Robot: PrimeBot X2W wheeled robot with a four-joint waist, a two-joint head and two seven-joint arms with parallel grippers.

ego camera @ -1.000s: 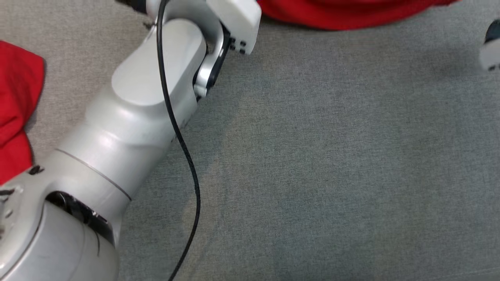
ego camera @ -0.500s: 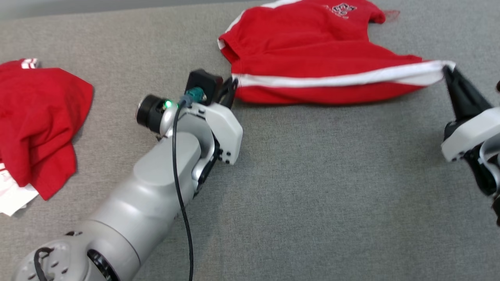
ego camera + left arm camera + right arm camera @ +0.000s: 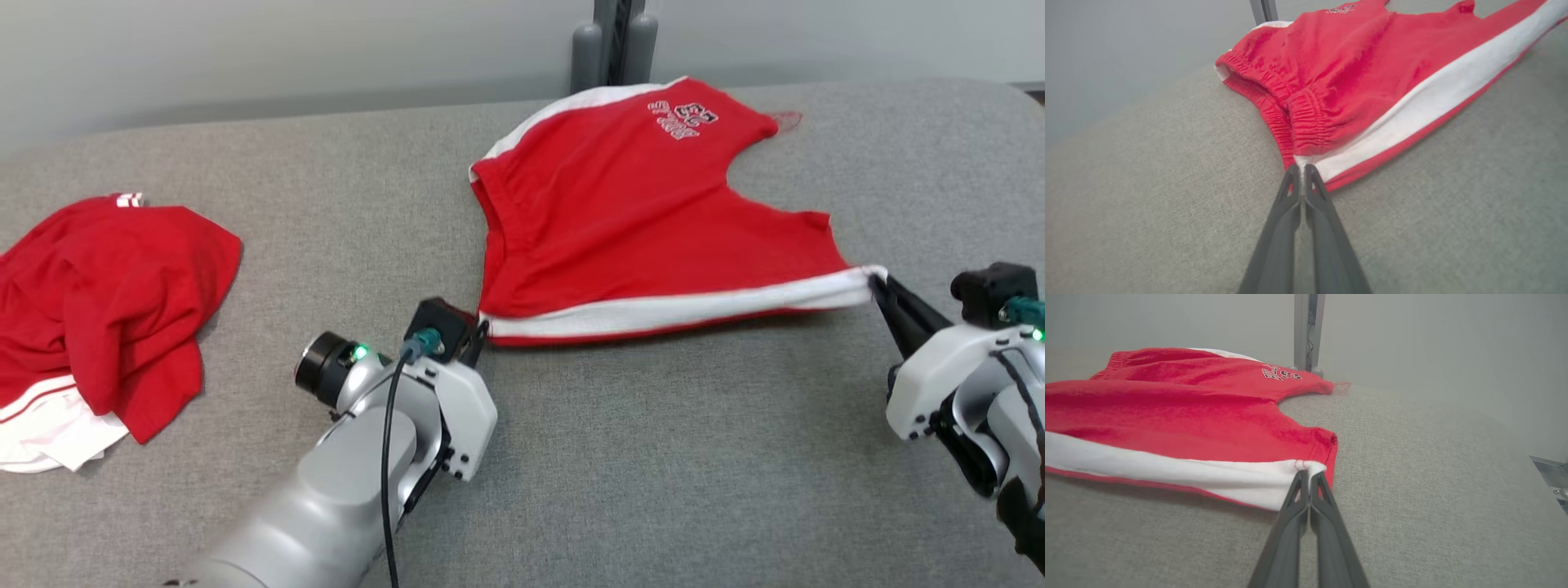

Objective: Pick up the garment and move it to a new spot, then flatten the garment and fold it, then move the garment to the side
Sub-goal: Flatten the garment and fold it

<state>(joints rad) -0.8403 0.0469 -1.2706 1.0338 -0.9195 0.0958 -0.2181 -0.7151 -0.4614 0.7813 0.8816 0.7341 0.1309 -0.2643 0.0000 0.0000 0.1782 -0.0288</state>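
Head view catches red pile [image 3: 106,302] left of shorts [image 3: 637,220]

Red garment [image 3: 637,220] with white stripe on grey surface [image 3: 694,474].

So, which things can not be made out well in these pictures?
Head view: the print on the shorts is too small to read.
Head view: the red pile of clothes is cut off by the left edge.
Every view: the underside of the shorts is hidden against the grey surface.
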